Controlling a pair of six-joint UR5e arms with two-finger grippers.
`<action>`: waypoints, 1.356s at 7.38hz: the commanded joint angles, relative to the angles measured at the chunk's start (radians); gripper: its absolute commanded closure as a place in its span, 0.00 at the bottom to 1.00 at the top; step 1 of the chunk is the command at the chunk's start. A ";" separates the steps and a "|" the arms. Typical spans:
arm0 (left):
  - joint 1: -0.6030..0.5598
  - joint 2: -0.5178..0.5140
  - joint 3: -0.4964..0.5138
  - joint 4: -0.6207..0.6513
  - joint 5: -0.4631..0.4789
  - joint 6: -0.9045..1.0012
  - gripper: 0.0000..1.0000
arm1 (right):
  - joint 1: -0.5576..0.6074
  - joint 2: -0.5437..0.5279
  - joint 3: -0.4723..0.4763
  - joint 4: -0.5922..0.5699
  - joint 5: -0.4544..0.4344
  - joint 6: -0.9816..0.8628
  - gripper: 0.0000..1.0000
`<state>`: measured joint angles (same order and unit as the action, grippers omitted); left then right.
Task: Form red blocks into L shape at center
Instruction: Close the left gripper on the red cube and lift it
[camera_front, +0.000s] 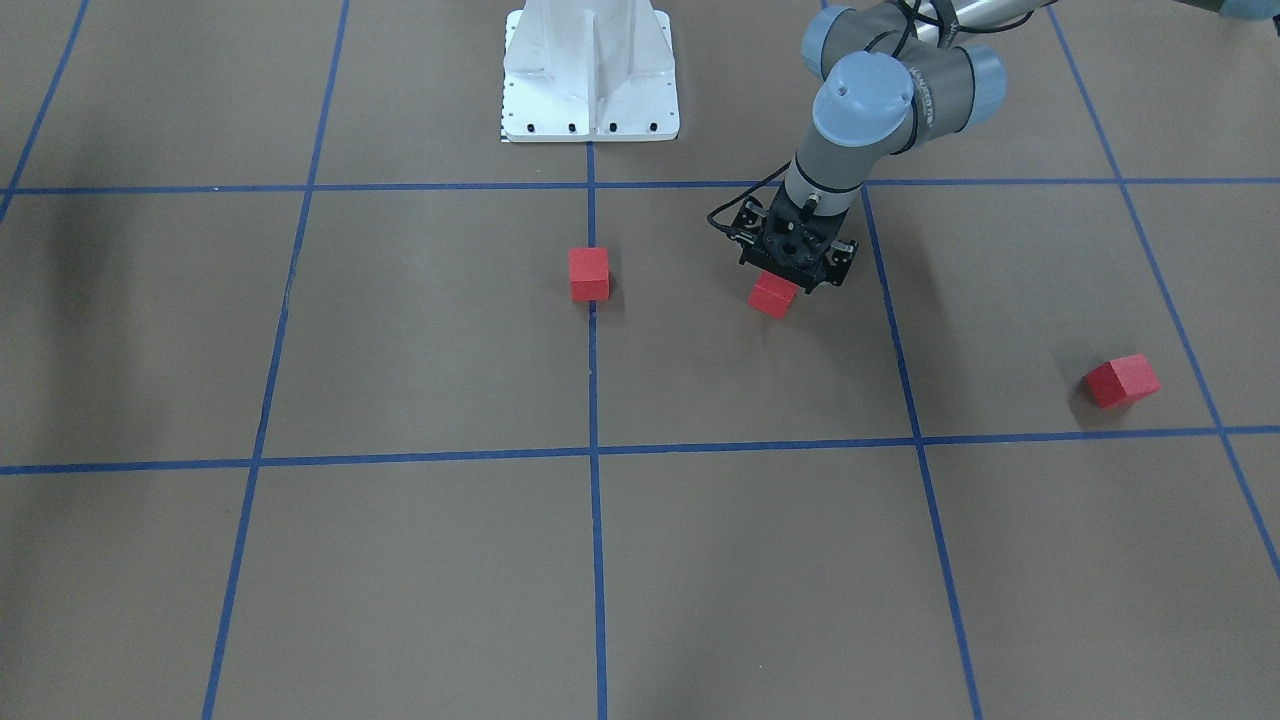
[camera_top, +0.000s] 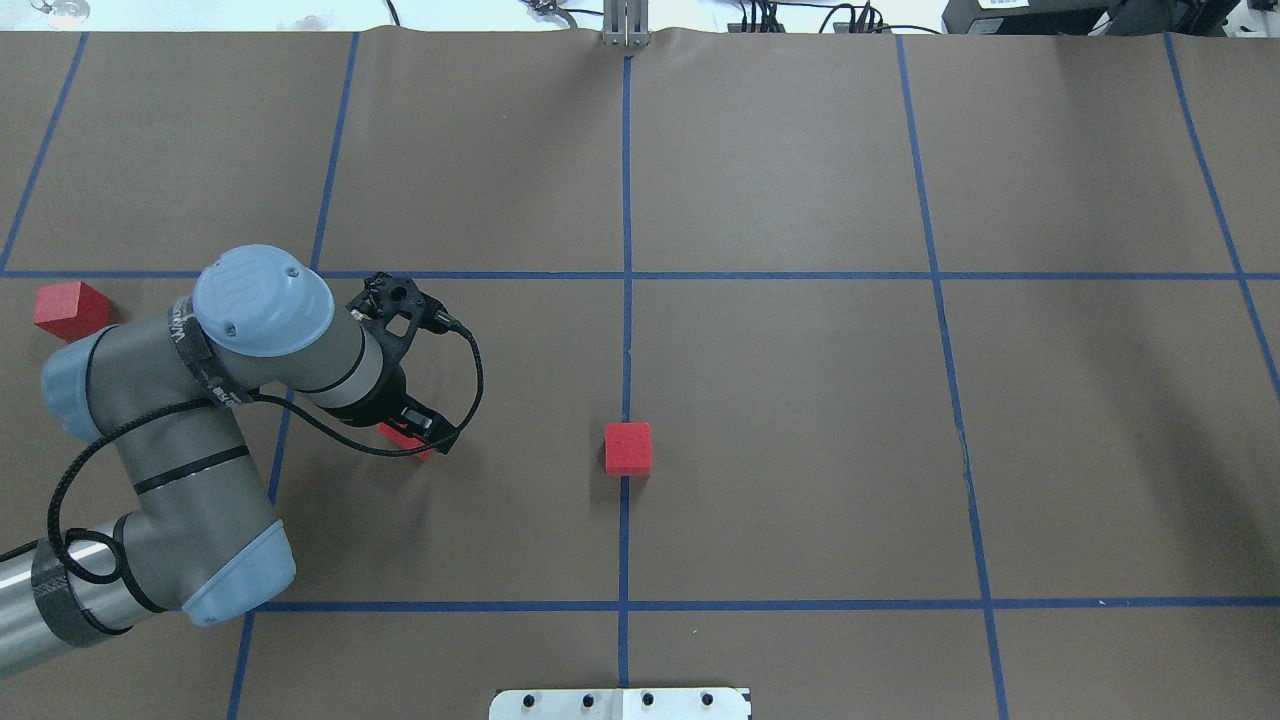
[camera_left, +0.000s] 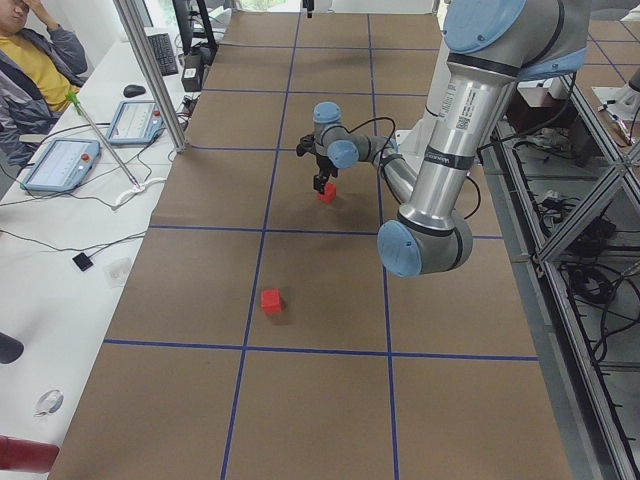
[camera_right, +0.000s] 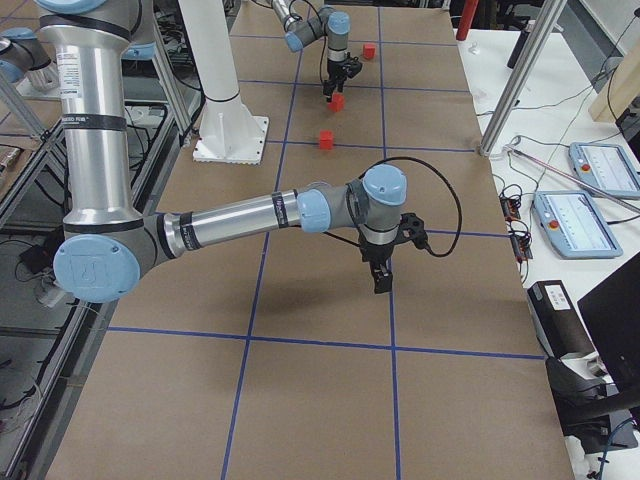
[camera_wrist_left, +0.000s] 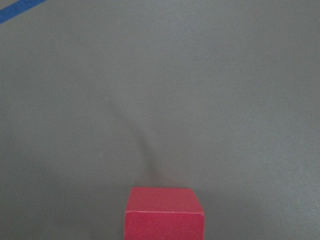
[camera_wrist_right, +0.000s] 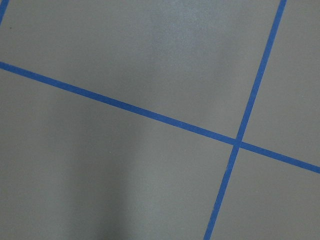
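Three red blocks show. One (camera_front: 589, 274) (camera_top: 628, 448) sits on the centre blue tape line (camera_top: 624, 350). My left gripper (camera_front: 795, 268) (camera_top: 405, 420) is open just above a second block (camera_front: 772, 295) (camera_wrist_left: 164, 212), low over the brown floor, to the left of the centre block in the overhead view. The third block (camera_front: 1122, 380) (camera_top: 70, 308) lies far out beyond my left arm. My right gripper (camera_right: 382, 278) hangs over bare floor far from the blocks. It is open.
The white robot base (camera_front: 590, 70) stands at the robot-side edge. A tape crossing (camera_wrist_right: 236, 143) lies under my right wrist. An operator (camera_left: 30, 60) and tablets (camera_left: 60, 165) are at the side table.
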<state>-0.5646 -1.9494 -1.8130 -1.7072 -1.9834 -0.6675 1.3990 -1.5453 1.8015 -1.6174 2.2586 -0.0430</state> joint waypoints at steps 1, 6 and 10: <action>0.000 0.001 0.009 -0.002 0.000 0.002 0.03 | 0.000 0.002 -0.001 0.001 -0.001 0.000 0.01; 0.000 -0.011 0.024 -0.002 -0.005 0.002 0.33 | 0.000 0.004 -0.001 0.001 -0.001 0.000 0.01; 0.000 -0.014 0.024 -0.002 -0.009 0.000 0.33 | 0.000 0.004 0.001 0.001 -0.001 0.000 0.01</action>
<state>-0.5645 -1.9630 -1.7886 -1.7088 -1.9912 -0.6671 1.3990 -1.5414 1.8017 -1.6168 2.2580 -0.0429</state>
